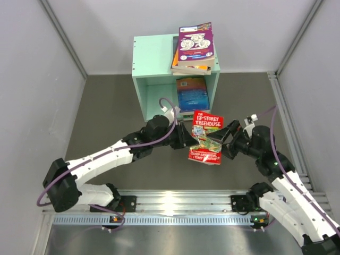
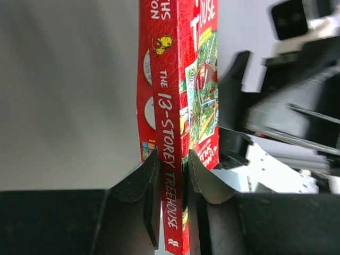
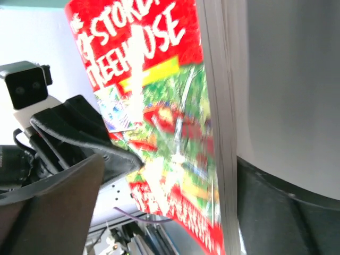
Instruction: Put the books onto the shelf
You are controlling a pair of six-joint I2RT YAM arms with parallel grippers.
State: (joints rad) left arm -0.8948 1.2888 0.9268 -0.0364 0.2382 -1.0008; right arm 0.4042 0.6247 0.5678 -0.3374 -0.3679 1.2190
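The left gripper (image 2: pixel 174 162) pinches the spine of the red book (image 1: pixel 206 137), held between the two arms just in front of the mint shelf (image 1: pixel 154 58). The right gripper (image 1: pixel 225 136) has its jaws spread either side of the book's page edge (not clamping it). More books (image 1: pixel 194 49) lie stacked on the shelf's top, and a blue one (image 1: pixel 192 93) sits inside it
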